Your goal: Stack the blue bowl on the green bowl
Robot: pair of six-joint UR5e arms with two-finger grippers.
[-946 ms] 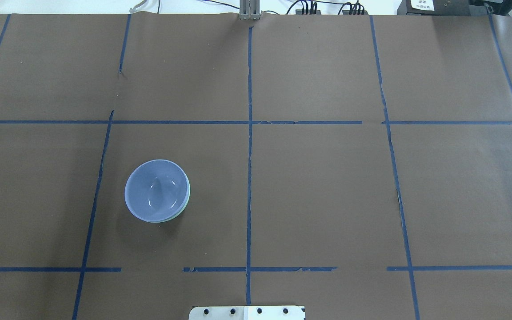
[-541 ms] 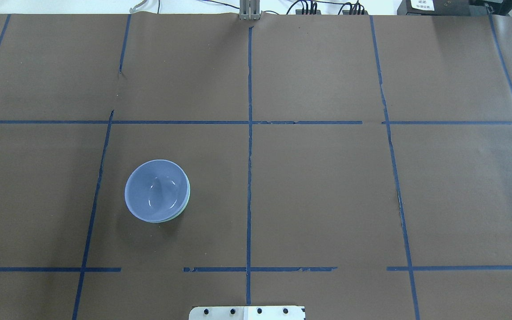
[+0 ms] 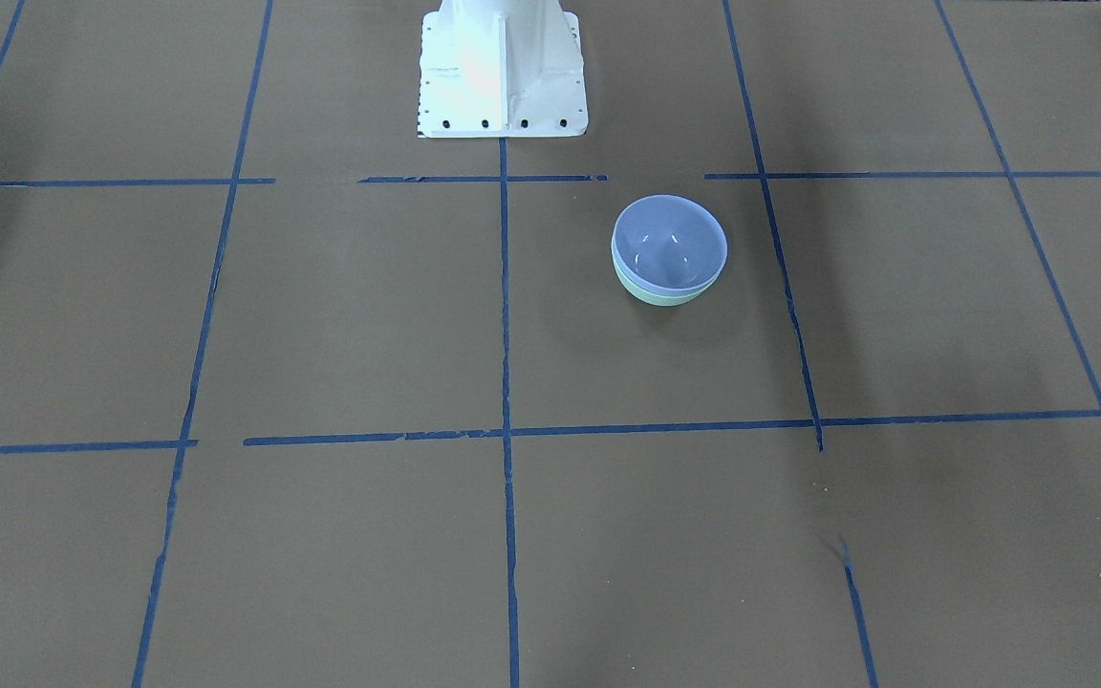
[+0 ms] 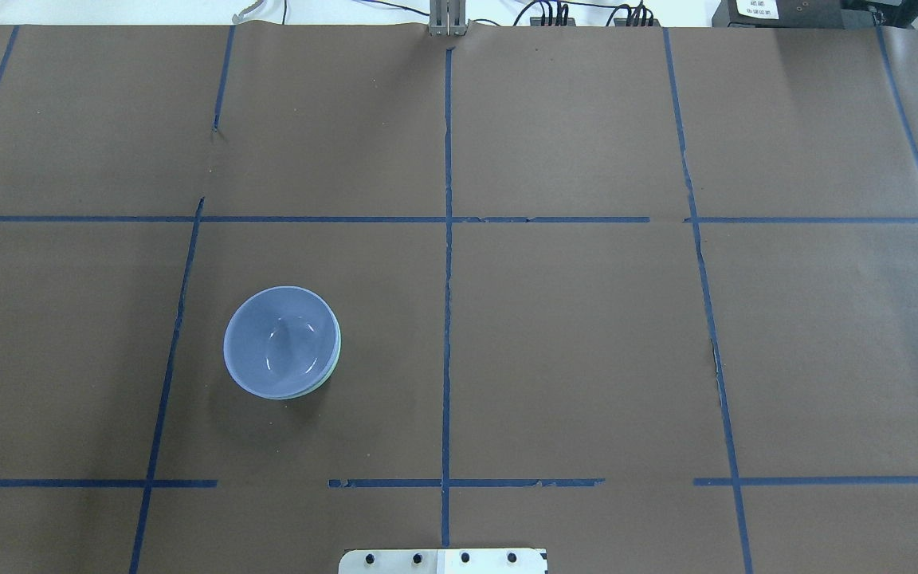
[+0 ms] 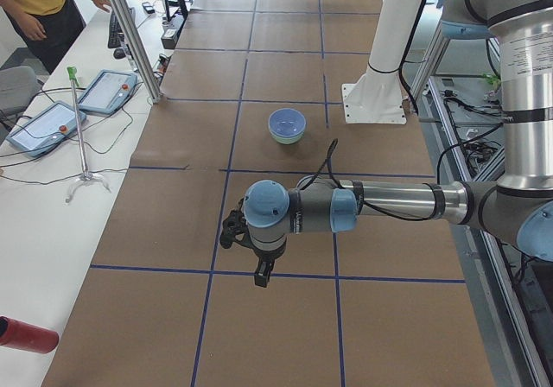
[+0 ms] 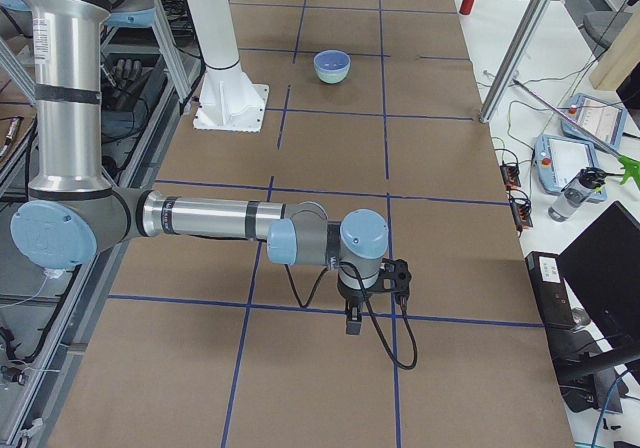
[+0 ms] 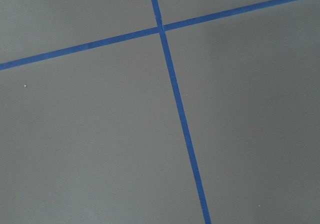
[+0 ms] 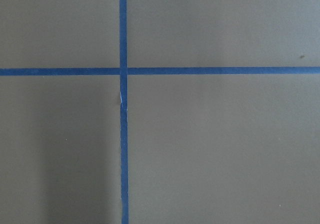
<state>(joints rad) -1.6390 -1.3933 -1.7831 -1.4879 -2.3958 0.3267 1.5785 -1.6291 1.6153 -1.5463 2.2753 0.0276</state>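
Note:
The blue bowl (image 4: 280,341) sits nested inside the green bowl (image 4: 337,356), which shows only as a thin mint edge. In the front-facing view the blue bowl (image 3: 670,239) rests in the green bowl (image 3: 660,292) near the robot base. Both bowls stand upright on the brown table. My left gripper (image 5: 262,275) hangs over the table's near end in the left view, far from the bowls (image 5: 286,124). My right gripper (image 6: 352,323) hangs over the opposite end in the right view. I cannot tell whether either is open or shut. Both wrist views show only bare table and blue tape.
The white robot base (image 3: 503,76) stands at the table's edge by the bowls. Blue tape lines grid the brown paper. A metal post (image 5: 130,33), tablets (image 5: 108,89) and an operator (image 5: 34,7) are beside the table.

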